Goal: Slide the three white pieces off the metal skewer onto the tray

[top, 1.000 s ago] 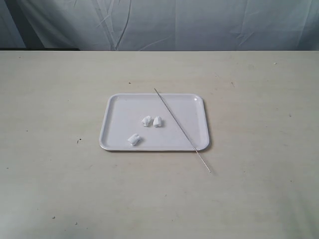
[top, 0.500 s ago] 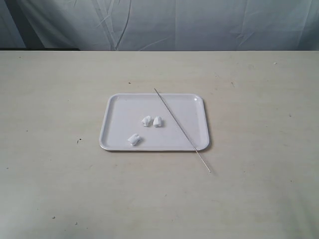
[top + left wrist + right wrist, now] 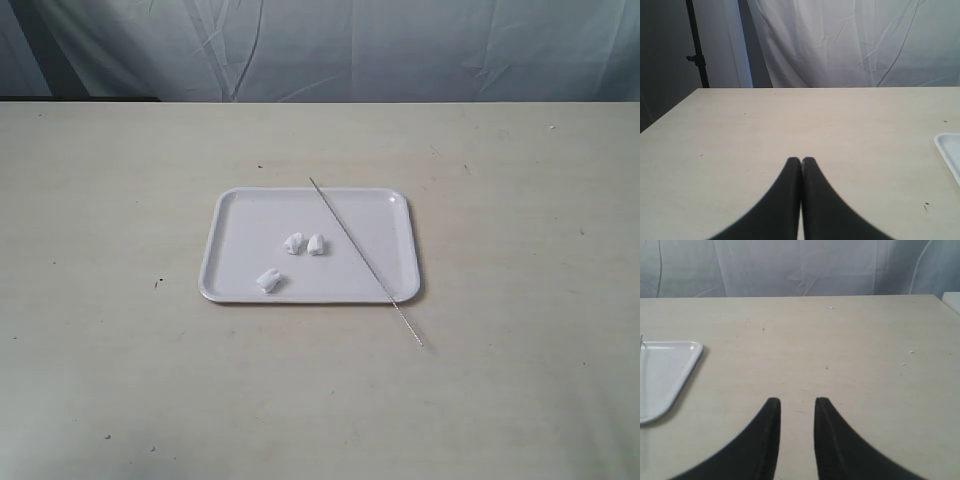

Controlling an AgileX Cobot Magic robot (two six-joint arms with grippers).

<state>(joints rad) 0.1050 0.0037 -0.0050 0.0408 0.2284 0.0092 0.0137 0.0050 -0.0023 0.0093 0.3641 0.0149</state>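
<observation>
**Task looks done: pieces off, skewer bare, both arms clear**

Exterior view:
- tray [image 3: 245, 215] sits mid-frame on the table [image 3: 520, 200].
- All three white chunks are loose on the tray floor. One white piece [image 3: 293, 242] and a second piece [image 3: 316, 244] lie just beside each other near tray centre. The third piece [image 3: 268, 280] is lower left of them, near the front rim.
- metal skewer [image 3: 360, 255] lies diagonally. Its upper tip is at the tray's back rim; it crosses the right half of the tray and runs out over the lower-right corner, with the far end on the table.
- Nothing is threaded on it, and none of the pieces touch it.
- No arm or gripper shows in this view.

Left wrist view:
- left gripper [image 3: 801, 161] has its fingers pressed together with nothing between them, over bare table.
- Only a corner of the tray [image 3: 949, 150] shows at the frame edge, well apart from the fingertips.

Right wrist view:
- right gripper [image 3: 797, 402] has its fingers parted with a clear gap and holds nothing.
- A tray corner [image 3: 665, 370] is at the frame edge, well apart from the gripper. The thin sliver at the very edge above it may be the skewer tip, but it is too cropped to call.

My read: the slide-off is complete and nothing is left on the rod. At most, the skewer could be laid fully aside.
</observation>
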